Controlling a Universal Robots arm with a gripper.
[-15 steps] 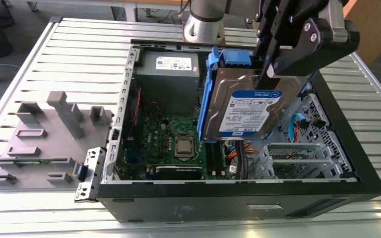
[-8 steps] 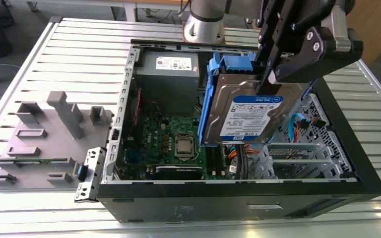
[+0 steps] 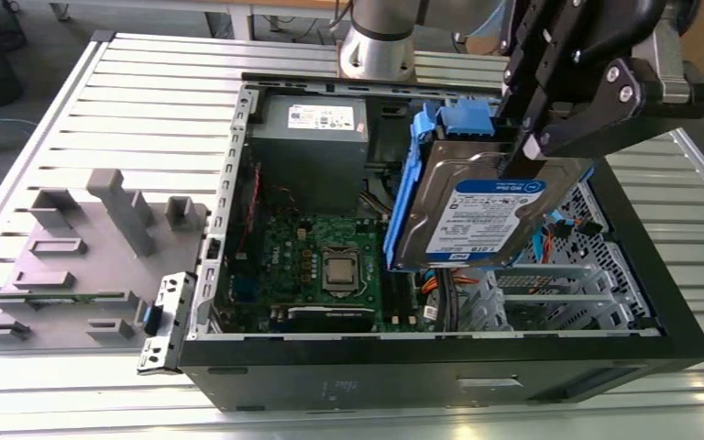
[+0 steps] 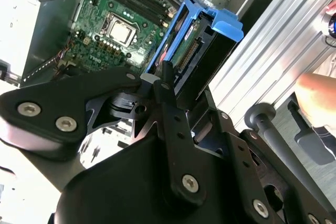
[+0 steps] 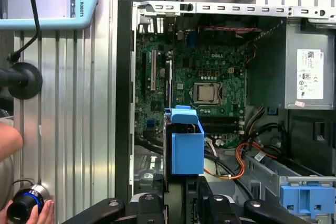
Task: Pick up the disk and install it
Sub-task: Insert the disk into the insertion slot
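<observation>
The disk (image 3: 480,215) is a silver hard drive with a white-and-blue label and a blue carrier frame. It hangs on edge, tilted, above the open computer case (image 3: 450,335), over its right half in the exterior view. My gripper (image 3: 526,147) is shut on the disk's upper edge. The second wrist view has the disk (image 4: 191,51) between my black fingers (image 4: 165,85), above the motherboard. Its blue carrier (image 5: 186,142) stands end-on in the first wrist view, over the case's interior.
Inside the case lie a green motherboard (image 3: 327,266), a grey power-supply box (image 3: 313,137) and orange cables (image 5: 239,163). A blue bracket (image 5: 307,198) sits in the drive cage. A grey fixture (image 3: 83,257) stands at the exterior view's left. A person's hand (image 4: 317,93) is beside the case.
</observation>
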